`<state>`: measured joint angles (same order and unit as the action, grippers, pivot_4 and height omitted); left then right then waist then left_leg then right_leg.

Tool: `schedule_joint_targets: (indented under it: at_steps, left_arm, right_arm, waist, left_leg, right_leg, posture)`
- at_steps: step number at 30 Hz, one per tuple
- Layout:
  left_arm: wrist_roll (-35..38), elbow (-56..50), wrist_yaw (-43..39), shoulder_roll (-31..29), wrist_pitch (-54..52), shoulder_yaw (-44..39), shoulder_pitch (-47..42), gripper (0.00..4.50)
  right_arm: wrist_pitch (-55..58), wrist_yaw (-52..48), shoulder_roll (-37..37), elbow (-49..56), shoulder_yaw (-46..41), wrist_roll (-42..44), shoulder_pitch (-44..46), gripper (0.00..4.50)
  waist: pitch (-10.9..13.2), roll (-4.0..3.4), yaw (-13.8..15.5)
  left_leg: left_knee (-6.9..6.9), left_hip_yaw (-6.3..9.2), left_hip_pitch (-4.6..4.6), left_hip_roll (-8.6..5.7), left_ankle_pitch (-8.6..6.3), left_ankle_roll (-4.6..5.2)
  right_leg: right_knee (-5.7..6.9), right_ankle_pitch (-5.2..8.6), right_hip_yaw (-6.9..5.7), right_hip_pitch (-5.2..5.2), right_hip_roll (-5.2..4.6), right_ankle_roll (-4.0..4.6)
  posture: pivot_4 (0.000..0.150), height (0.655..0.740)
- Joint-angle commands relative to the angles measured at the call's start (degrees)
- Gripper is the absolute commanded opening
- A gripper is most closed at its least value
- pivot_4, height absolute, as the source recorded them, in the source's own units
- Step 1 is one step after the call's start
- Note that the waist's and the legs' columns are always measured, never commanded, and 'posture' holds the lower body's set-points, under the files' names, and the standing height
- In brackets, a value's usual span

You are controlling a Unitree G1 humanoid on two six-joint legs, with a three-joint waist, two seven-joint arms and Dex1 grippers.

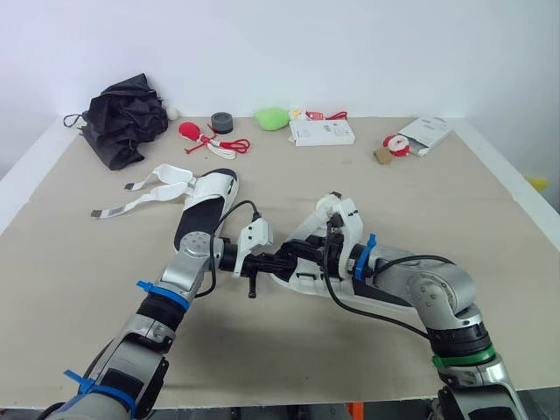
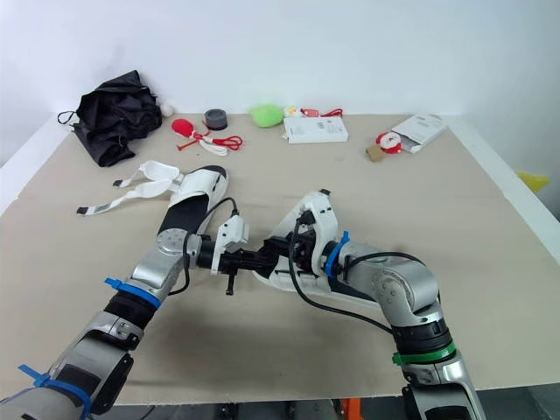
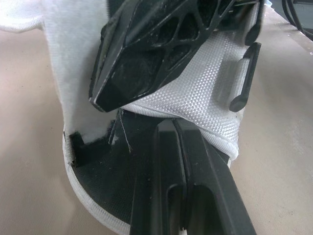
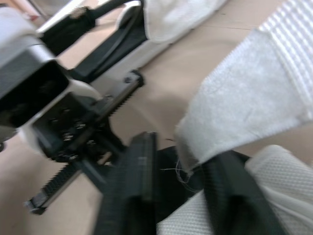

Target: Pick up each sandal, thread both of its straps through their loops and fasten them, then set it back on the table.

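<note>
White sandal, black insole, strap apparently unfastened.

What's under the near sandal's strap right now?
Black footbed shows beneath the white strap, with the left gripper at the strap's edge. Farther in is hidden by the strap and the right gripper on top.

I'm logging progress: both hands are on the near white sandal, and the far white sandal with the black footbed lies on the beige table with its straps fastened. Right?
No: the far white sandal has its straps unfastened, splayed loose on the beige table, as the left eye view shows. The rest holds.
</note>
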<state>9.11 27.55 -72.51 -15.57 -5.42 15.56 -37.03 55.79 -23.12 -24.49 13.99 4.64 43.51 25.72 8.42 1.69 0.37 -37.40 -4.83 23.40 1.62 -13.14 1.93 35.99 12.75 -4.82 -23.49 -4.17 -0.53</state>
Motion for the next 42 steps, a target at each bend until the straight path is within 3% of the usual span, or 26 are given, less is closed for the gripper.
schedule_joint_targets:
  at_steps: [1, 6, 15, 21, 27, 33, 38, 42]
  left_arm:
    - [-3.1, 3.5, 1.5, -1.6, -2.7, 1.9, 2.3, 0.00]
    - [-3.1, 3.7, 1.5, -1.4, -2.7, 1.9, 2.1, 0.00]
    - [-3.3, 4.8, 1.5, -0.8, -2.1, 2.3, 1.7, 0.00]
    - [-3.5, 5.1, 1.4, -0.7, -1.7, 2.3, 1.8, 0.00]
    - [-3.5, 4.7, 1.3, -0.8, -1.7, 2.4, 2.2, 0.00]
    - [-3.6, 3.6, 1.3, -0.9, -2.0, 2.7, 3.0, 0.00]
    - [-3.6, 3.0, 1.4, -1.2, -2.2, 2.7, 3.4, 0.00]
    - [-3.6, 2.4, 1.5, -1.5, -2.5, 2.7, 3.8, 0.00]
  right_arm:
    - [-0.2, -0.9, 0.7, 0.9, -0.6, -0.5, -0.3, 0.07]
    - [2.1, -1.5, -0.1, -1.9, -2.3, -0.9, 1.5, 0.07]
    - [15.7, -12.5, -9.8, -7.5, -14.4, 13.5, 13.6, 0.07]
    - [27.8, -26.8, -22.0, -6.0, -9.7, 19.9, 14.7, 0.07]
    - [27.1, -33.0, -27.1, -5.5, -3.3, 16.7, 13.5, 0.07]
    - [21.3, -36.3, -27.5, -10.8, 4.0, 8.1, 17.0, 0.07]
    - [21.2, -41.9, -28.2, -17.3, 3.9, 7.0, 23.4, 0.07]
    - [18.8, -47.2, -30.7, -17.8, 6.1, 4.8, 23.3, 0.07]
  waist:
    - [0.0, 0.00, 0.0]
    - [0.0, -0.01, 0.0]
    - [0.2, -0.24, 0.2]
    - [0.3, -0.29, 0.3]
    - [0.3, -0.27, 0.3]
    - [0.3, -0.28, 0.3]
    - [0.3, -0.31, 0.3]
    - [0.3, -0.29, 0.3]
  left_leg:
    - [0.00, 0.00, -0.01, 0.01, 0.00, 0.00]
    - [0.00, 0.00, -0.01, 0.04, 0.00, 0.00]
    - [-0.06, -0.09, 0.10, 0.00, 0.01, 0.01]
    - [0.02, 0.02, 0.18, 0.00, -0.01, -0.02]
    - [-0.02, 0.04, 0.19, 0.01, -0.01, -0.02]
    - [-0.02, 0.04, 0.25, 0.01, -0.02, -0.02]
    - [-0.06, 0.03, 0.41, 0.01, -0.02, -0.03]
    - [-0.05, 0.08, 0.69, 0.01, -0.02, -0.03]
  right_leg:
    - [0.00, 0.01, -0.02, 0.00, 0.00, 0.02]
    - [0.00, 0.11, -0.06, 0.01, -0.01, 0.19]
    - [0.00, 0.09, -0.06, -0.03, -0.12, 0.17]
    - [0.00, 0.06, -0.26, -0.06, -0.13, 0.11]
    - [-0.02, 0.17, -0.30, -0.06, -0.15, 0.25]
    - [-0.04, 0.17, -0.32, -0.08, -0.17, 0.15]
    - [-0.03, 0.05, -0.33, -0.26, -0.15, -0.04]
    - [-0.03, 0.07, -0.37, -0.47, -0.14, 0.03]
  posture:
    - [0.150, 0.7400]
    - [0.150, 0.7400]
    - [0.150, 0.7400]
    - [0.150, 0.7400]
    - [0.150, 0.7400]
    - [0.150, 0.7400]
    - [0.150, 0.7400]
    - [0.150, 0.7400]
